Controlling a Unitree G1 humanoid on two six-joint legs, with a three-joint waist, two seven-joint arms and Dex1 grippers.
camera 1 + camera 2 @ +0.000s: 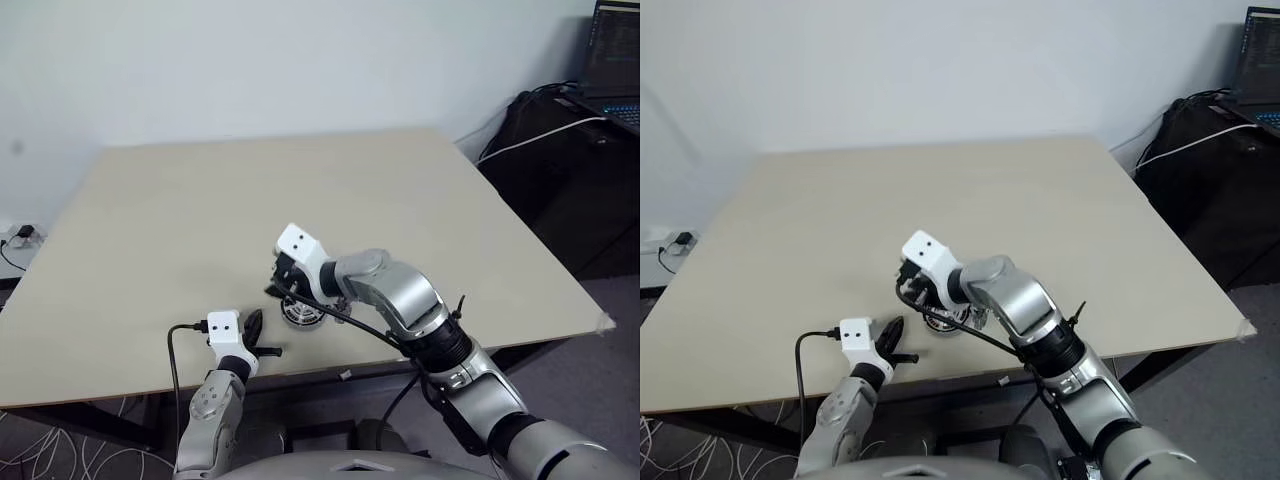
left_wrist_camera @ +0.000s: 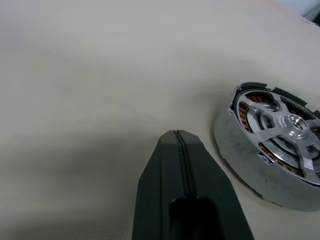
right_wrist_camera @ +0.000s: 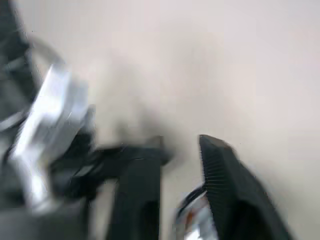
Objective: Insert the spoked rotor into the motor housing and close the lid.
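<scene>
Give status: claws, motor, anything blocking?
Left claw shut, empty, resting beside the motor. Right claw parted, empty, above the motor. Spoked part seated over the copper windings. Nothing else on the table.

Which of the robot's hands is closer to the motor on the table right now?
The right hand. It hangs right over the motor. The left hand rests on the table beside it, a short way off and shut.

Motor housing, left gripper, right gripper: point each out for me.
motor housing (image 2: 240, 152): left wrist view, grey side wall.
left gripper (image 2: 178, 136): left wrist view, tips of the shut fingers.
right gripper (image 3: 181, 145): right wrist view, gap between the parted fingertips.
</scene>
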